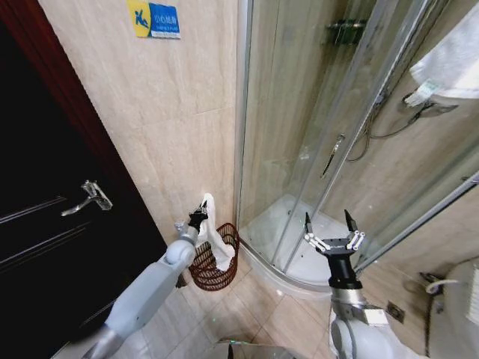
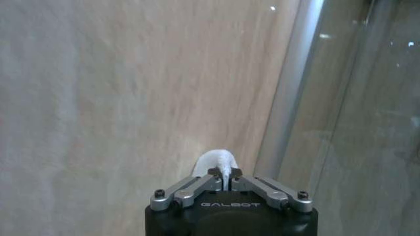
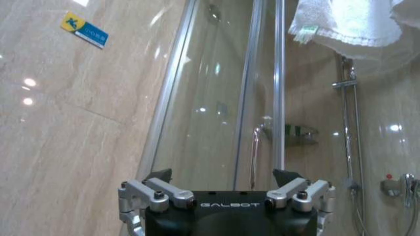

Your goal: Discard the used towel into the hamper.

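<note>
White towel (image 1: 215,238) hangs from your left end effector (image 1: 199,216), clenched on it directly above the hamper (image 1: 212,271); release remains. Your right end effector (image 1: 330,230) waits, spread empty.

Grey arms, black GALBOT-marked wrists, silver screwed finger links.

hamper (image 1: 213,263): near wall partly covered by the hanging towel (image 1: 215,238) and the left arm; base contact with floor hard to make out.
towel, left wrist view (image 2: 219,163): just a small tip past the left hand (image 2: 227,181); rest behind the hand body.
blue wall sign (image 1: 153,19): top cut by frame edge; text too small to read.
</note>
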Tool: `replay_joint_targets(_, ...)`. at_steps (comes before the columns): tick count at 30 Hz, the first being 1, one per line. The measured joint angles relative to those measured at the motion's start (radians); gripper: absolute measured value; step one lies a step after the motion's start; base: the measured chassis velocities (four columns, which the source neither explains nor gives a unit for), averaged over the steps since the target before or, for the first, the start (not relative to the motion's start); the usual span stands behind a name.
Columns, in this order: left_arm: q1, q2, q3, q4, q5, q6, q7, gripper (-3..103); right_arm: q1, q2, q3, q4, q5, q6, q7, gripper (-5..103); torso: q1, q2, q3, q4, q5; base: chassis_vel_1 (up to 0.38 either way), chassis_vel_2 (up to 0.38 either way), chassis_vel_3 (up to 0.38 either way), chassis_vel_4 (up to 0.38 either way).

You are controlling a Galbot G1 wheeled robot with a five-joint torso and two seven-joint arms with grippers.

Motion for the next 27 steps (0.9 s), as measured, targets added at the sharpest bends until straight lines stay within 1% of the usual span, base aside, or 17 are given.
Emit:
replay_joint_targets(2,-0.023,-0.026,0.028,0.075,0.016,-0.008,0.004,3,-0.005,0.000,0.003,-0.005,0.001,0.004,0.000,100,0.000,0.000,0.000,0.0001,0.0003,0.000,0.000,0.000,0.000)
replay_joint_targets(3,-0.033,-0.046,0.050,0.128,0.027,-0.020,0.013,3,-0.005,0.000,0.003,-0.006,0.001,0.005,0.001,100,0.000,0.000,0.000,0.0002,-0.0001,0.000,0.000,0.000,0.000)
replay_joint_targets(4,-0.033,-0.046,0.050,0.128,0.027,-0.020,0.013,3,-0.005,0.000,0.003,-0.006,0.001,0.005,0.001,100,0.000,0.000,0.000,0.0002,-0.0001,0.000,0.000,0.000,0.000)
replay_joint_targets(7,-0.056,-0.081,0.090,0.233,0.037,-0.042,0.029,3,-0.002,-0.001,0.002,-0.011,0.001,0.005,0.000,100,0.000,0.000,0.000,0.0003,0.0000,0.000,0.000,0.000,0.000)
replay_joint_targets(8,-0.056,-0.081,0.090,0.233,0.037,-0.042,0.029,3,-0.002,-0.001,0.002,-0.011,0.001,0.005,0.000,100,0.000,0.000,0.000,0.0003,0.0000,0.000,0.000,0.000,0.000)
replay_joint_targets(11,-0.081,-0.108,0.115,0.325,0.063,-0.057,0.041,3,-0.005,-0.001,-0.001,-0.024,0.000,0.009,-0.007,100,0.000,0.000,0.000,0.0001,0.0003,0.000,0.000,0.000,0.000)
replay_joint_targets(12,-0.081,-0.108,0.115,0.325,0.063,-0.057,0.041,3,-0.005,-0.001,-0.001,-0.024,0.000,0.009,-0.007,100,0.000,0.000,0.000,0.0001,0.0003,0.000,0.000,0.000,0.000)
replay_joint_targets(16,-0.098,-0.128,0.134,0.415,0.095,-0.075,0.052,3,-0.006,-0.001,-0.004,-0.038,0.008,0.013,-0.009,100,0.000,0.000,0.000,0.0002,0.0004,0.000,0.000,0.000,0.000)
replay_joint_targets(18,-0.099,-0.133,0.135,0.431,0.101,-0.078,0.058,3,-0.006,-0.001,-0.005,-0.039,0.013,0.013,-0.009,100,0.000,0.000,0.000,0.0003,0.0003,0.000,0.000,0.000,0.000)
replay_joint_targets(21,-0.104,-0.143,0.147,0.499,0.117,-0.090,0.084,3,-0.004,-0.001,-0.001,-0.044,0.031,0.013,-0.006,100,0.000,0.000,0.000,0.0003,0.0003,0.000,0.000,0.000,0.000)
replay_joint_targets(23,-0.106,-0.145,0.150,0.512,0.121,-0.092,0.090,3,-0.005,-0.001,0.000,-0.044,0.032,0.013,-0.006,100,0.000,0.000,0.000,0.0003,0.0002,0.000,0.000,0.000,0.000)
replay_joint_targets(24,-0.110,-0.150,0.156,0.542,0.129,-0.099,0.108,3,-0.009,-0.001,0.002,-0.045,0.038,0.013,-0.006,100,0.000,0.000,0.000,0.0004,0.0002,0.000,0.000,0.000,0.000)
replay_joint_targets(27,-0.116,-0.157,0.165,0.573,0.137,-0.105,0.128,3,-0.016,-0.001,0.003,-0.042,0.040,0.010,-0.009,100,0.000,0.000,0.000,0.0002,0.0003,0.000,0.000,0.000,0.000)
